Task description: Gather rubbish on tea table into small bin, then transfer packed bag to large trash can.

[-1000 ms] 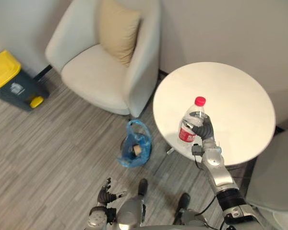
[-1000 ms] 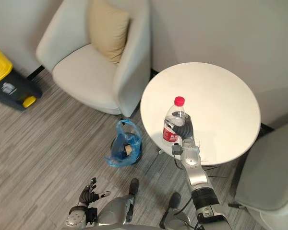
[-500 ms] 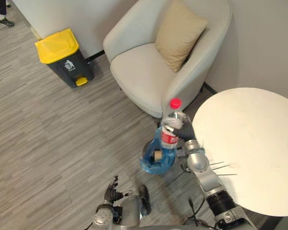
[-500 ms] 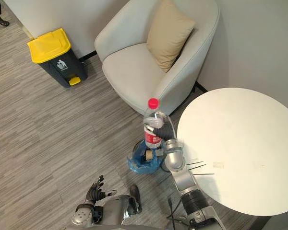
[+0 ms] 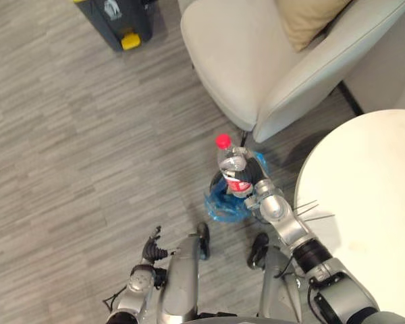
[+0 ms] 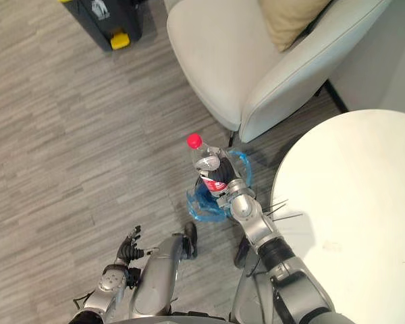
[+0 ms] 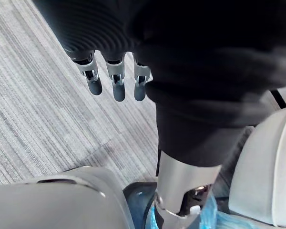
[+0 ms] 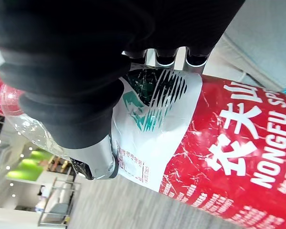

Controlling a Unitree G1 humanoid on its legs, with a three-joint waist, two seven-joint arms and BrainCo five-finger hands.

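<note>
right hand (image 5: pixel 257 186) wrapped round upright bottle (image 5: pixel 232 167) above blue-bagged bin (image 5: pixel 219 206), left hand (image 5: pixel 150 250) low, fingers relaxed

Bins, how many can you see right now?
2: the small blue-bagged bin below the bottle in the right hand, and a dark bin, partly cut off, near the armchair.

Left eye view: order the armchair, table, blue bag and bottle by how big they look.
The armchair and table look about alike, both cut off.
Next, the blue bag.
Smallest, the bottle in the right hand.
</note>
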